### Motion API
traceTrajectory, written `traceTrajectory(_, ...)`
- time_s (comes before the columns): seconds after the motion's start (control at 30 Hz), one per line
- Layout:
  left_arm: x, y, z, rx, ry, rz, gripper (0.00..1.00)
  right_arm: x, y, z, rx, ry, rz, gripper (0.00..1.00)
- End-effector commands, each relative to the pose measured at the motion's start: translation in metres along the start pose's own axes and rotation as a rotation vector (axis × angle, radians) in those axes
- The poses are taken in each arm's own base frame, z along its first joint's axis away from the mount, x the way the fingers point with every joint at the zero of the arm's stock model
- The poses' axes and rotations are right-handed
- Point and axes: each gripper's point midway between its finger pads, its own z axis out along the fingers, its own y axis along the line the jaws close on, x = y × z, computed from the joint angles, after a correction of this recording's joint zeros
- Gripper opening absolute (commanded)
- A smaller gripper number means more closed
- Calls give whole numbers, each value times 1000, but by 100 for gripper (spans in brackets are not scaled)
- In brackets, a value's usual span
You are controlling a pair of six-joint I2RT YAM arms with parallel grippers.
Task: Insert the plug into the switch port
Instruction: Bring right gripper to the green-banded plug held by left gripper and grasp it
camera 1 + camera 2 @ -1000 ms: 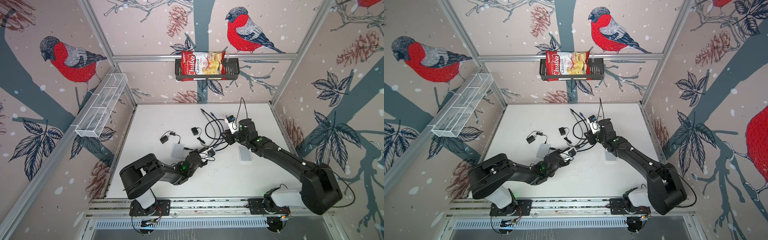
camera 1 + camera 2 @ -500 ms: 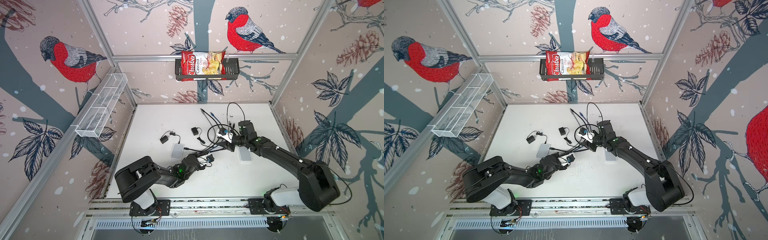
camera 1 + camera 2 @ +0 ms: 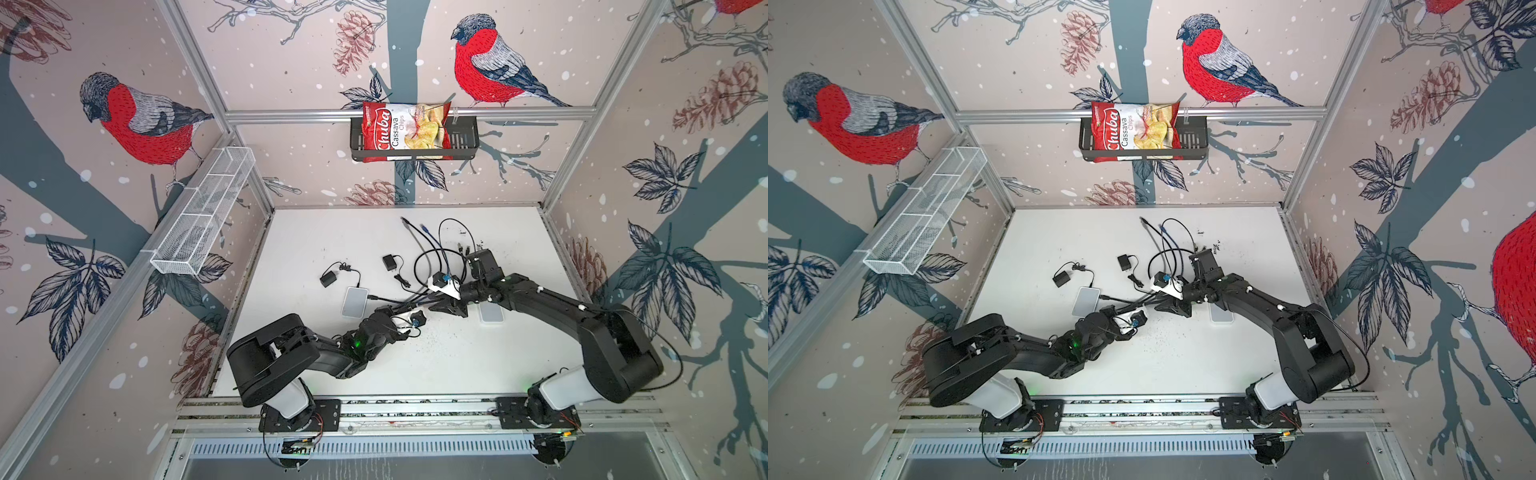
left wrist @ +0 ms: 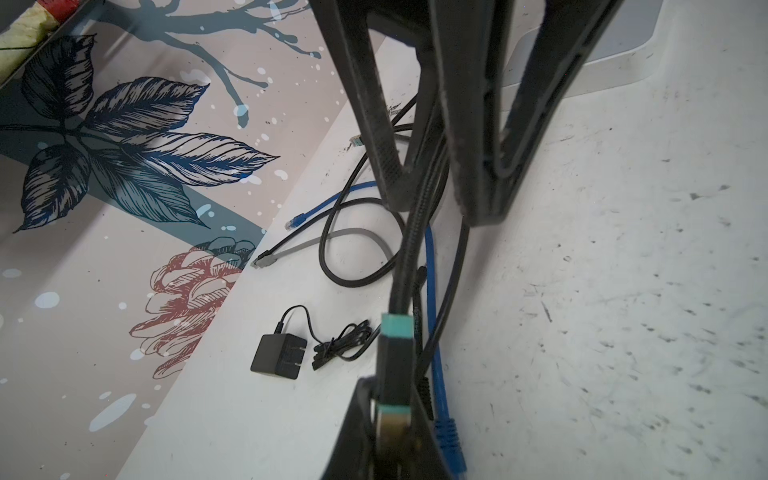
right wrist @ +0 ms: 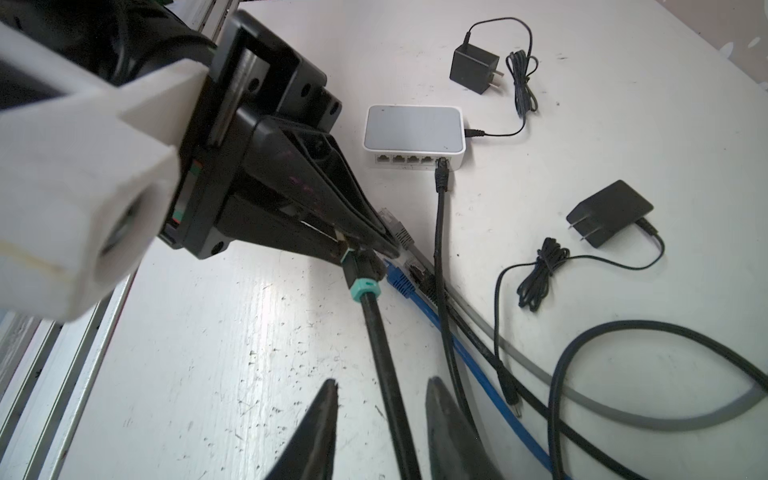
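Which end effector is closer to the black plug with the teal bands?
Left. The left end effector is clamped on the black plug with teal bands; the right end effector sits further along its black cable, fingers open either side.

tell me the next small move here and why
Probably close the right gripper on the black cable: its jaws straddle it behind the plug without touching. The left gripper pinches the plug's front end, so a regrasp seems needed before the switch.
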Motion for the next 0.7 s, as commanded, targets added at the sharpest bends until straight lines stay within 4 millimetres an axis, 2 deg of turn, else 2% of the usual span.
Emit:
traceTrajectory(0.0, -13, 12, -1, -51, -51, -17, 2, -8, -3, 2, 0, -17, -21, 32)
traceTrajectory(0.07, -13, 13, -2, -55, -50, -21, 2, -9, -5, 3, 9, -15, -33, 25)
traceTrajectory(0.17, -13, 14, -2, -58, -55, -27, 2, -10, -9, 5, 34, -6, -46, 23)
traceTrajectory(0.27, -14, 17, -3, -73, -58, -33, 2, -8, -10, 7, 46, 16, -63, 15)
traceTrajectory(0.47, -18, 26, -9, -108, -96, -73, 2, -4, -10, 12, 63, 60, -84, 13)
traceTrajectory(0.6, -20, 28, -9, -104, -111, -99, 3, -4, -9, 14, 67, 63, -101, 1)
traceTrajectory(0.67, -20, 29, -11, -111, -114, -111, 4, -5, -9, 14, 75, 62, -111, 1)
